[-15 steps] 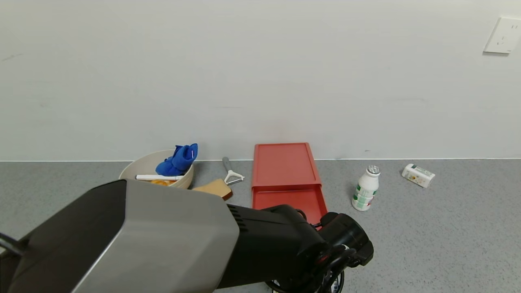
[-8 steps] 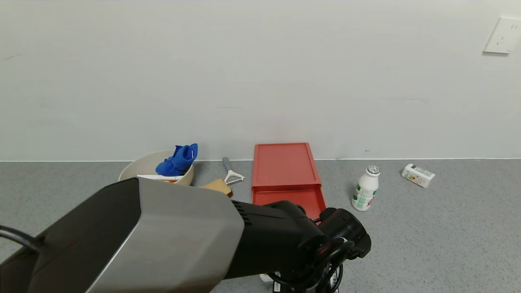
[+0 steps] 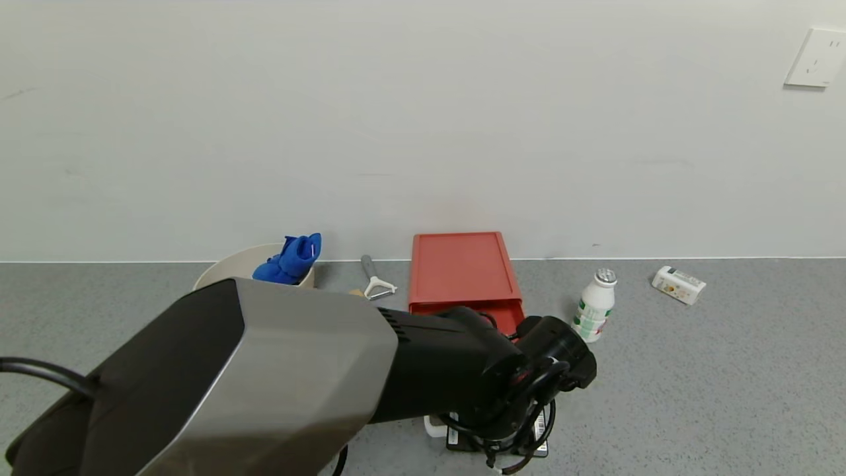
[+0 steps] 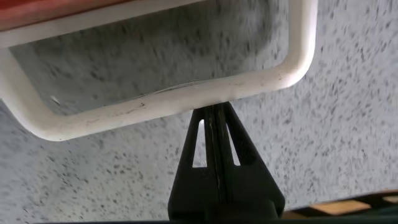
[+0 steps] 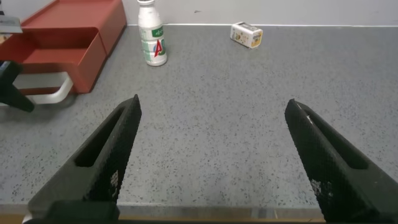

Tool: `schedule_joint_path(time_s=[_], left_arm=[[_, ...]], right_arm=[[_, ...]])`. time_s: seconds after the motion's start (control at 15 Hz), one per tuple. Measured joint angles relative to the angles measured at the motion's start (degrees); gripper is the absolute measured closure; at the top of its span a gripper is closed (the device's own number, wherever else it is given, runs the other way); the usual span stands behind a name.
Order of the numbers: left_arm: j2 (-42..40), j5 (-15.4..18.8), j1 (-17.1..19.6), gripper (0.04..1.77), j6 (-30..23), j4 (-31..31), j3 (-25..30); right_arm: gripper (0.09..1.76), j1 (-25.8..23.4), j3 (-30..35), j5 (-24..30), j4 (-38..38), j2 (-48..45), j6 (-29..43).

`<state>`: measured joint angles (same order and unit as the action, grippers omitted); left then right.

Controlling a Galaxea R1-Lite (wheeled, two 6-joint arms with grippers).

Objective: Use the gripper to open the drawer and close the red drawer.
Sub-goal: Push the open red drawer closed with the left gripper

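Over the last second the left arm has pushed forward and the tray of the flat terracotta-red plastic drawer [image 3: 464, 277] has slid well back in.

Nearest, at 6 o'clock, the black two-fingered left gripper [image 4: 214, 115] has its fingers pressed together against the one white loop handle [image 4: 161, 102]. The right gripper [image 5: 214, 152] idles, spread wide.

Opening looks done; closing is partway, a short strip of tray showing.

Beyond, at 12 o'clock, is one drawer box; at 1 o'clock one white bottle [image 3: 593, 305] and one small carton [image 3: 679, 285].

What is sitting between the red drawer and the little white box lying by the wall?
A white bottle stands upright between the red drawer and the small carton. Around it is bare grey counter, as the head view shows.
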<state>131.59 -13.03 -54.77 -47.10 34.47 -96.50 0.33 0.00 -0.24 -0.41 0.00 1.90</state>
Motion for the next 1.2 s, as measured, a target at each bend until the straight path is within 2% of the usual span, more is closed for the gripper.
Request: schedule_joint_path(time_s=[0.2,0.4,1.2], left_arm=[[0.7,-1.8,0.4,1.7,1.2,1.7,-1.8],[2.0,-1.9,1.2,1.7,1.9,5.2,-5.4],[6.2,-4.4,6.8,1.7,8.6,5.2,-14.4]], right_arm=[[0.15,0.0,0.0,0.0,0.0,0.0,0.0],[0.15,0.0,0.0,0.0,0.0,0.0,0.0],[0.15,0.0,0.0,0.0,0.0,0.0,0.0]])
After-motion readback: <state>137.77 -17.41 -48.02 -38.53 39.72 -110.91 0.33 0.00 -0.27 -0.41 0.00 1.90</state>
